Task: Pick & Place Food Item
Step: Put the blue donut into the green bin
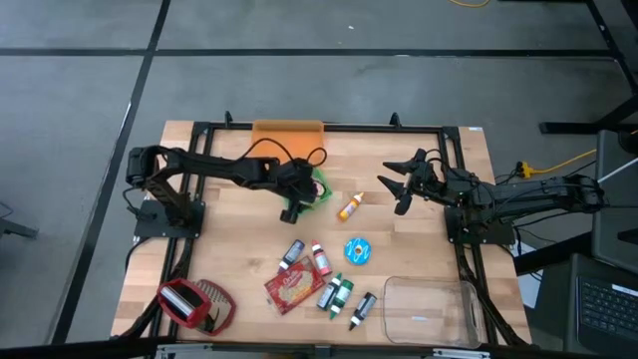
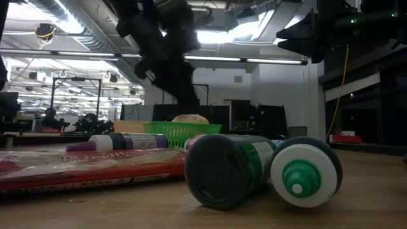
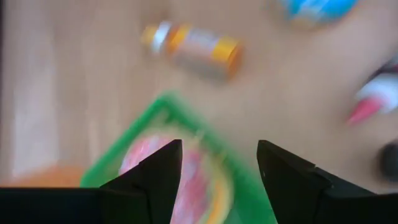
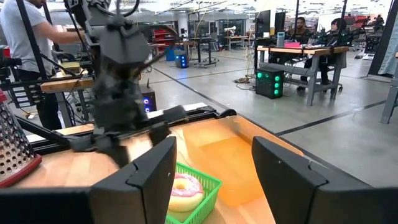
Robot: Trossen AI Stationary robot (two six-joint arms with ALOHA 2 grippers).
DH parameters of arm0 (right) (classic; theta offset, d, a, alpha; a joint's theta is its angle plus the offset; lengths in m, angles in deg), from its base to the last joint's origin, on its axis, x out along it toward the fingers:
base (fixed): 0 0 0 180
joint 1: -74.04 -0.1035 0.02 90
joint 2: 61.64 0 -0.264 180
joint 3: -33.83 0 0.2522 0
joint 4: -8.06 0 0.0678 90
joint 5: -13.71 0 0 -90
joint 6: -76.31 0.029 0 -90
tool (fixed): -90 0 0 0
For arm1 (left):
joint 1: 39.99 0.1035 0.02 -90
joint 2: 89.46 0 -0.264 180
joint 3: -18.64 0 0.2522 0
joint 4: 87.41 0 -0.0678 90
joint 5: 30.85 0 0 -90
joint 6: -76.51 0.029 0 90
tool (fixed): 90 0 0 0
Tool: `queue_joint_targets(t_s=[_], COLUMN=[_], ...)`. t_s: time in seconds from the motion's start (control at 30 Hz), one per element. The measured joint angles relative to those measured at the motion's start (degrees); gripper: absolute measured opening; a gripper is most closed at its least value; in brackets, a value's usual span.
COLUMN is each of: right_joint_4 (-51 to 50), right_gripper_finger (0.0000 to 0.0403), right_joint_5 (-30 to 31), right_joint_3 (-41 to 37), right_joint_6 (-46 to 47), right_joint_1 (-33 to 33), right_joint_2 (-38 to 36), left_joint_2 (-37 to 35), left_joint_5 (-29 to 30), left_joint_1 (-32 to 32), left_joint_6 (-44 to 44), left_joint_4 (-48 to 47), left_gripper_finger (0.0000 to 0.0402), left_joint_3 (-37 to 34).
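High view: left gripper (image 1: 296, 207) poised at the near-left edge of a green basket (image 1: 321, 185), on the far middle of the table (image 1: 229, 249). Left wrist view: fingers (image 3: 155, 171) spread apart, nothing between them, basket directly below with a pink-iced donut (image 3: 193, 180) lying inside. Right wrist view: same donut (image 4: 185, 190) resting in the basket, not touching either gripper. Orange pad (image 1: 288, 132) just beyond the basket at the far edge.

Right gripper (image 1: 401, 184) held off the table to the right of centre, well apart from the basket, fingers parted and empty, aimed level toward the left arm.

Just right of the basket, an orange-capped bottle (image 1: 349, 207) on its side. Nearer, a blue round disc (image 1: 358, 251). Near centre, a cluster: red snack packet (image 1: 291, 288), a dark bottle (image 1: 291, 253), a red bottle (image 1: 321, 260), green-capped bottles (image 1: 336, 295) and a further bottle (image 1: 361, 310) to the right. Near-left corner: red-handled grater (image 1: 196, 304). Near-right corner: clear tub (image 1: 429, 311), nothing seen in it.

Low view: green-capped bottles large in the foreground, basket behind them with the donut's top showing above the rim.

Beyond the table, in the right wrist view, a person (image 4: 25, 37) in a grey shirt standing at a bench.
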Motion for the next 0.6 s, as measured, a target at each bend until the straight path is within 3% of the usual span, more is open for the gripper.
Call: queue_joint_targets(t_s=[0.1,0.17,0.4,0.6], right_joint_4=[0.0,0.0,0.0,0.2], right_gripper_finger=[0.0213,0.0213,0.0213,0.0213], right_joint_5=[0.0,0.0,0.1,0.1], right_joint_3=[0.0,0.0,0.0,0.0], right_joint_6=[0.0,0.0,0.0,0.0], right_joint_1=[0.0,0.0,0.0,0.0], right_joint_2=[0.0,0.0,0.0,0.0], left_joint_2=[0.0,0.0,0.5,4.3], left_joint_5=[-6.6,-7.5,1.6,2.0], left_joint_1=[-2.2,-4.2,-11.8,-12.8], left_joint_6=[0.2,1.9,8.1,9.9], left_joint_4=[6.0,7.9,3.3,1.6], left_gripper_finger=[0.0195,0.0191,0.0185,0.0185], left_joint_3=[0.1,0.4,5.9,10.6])
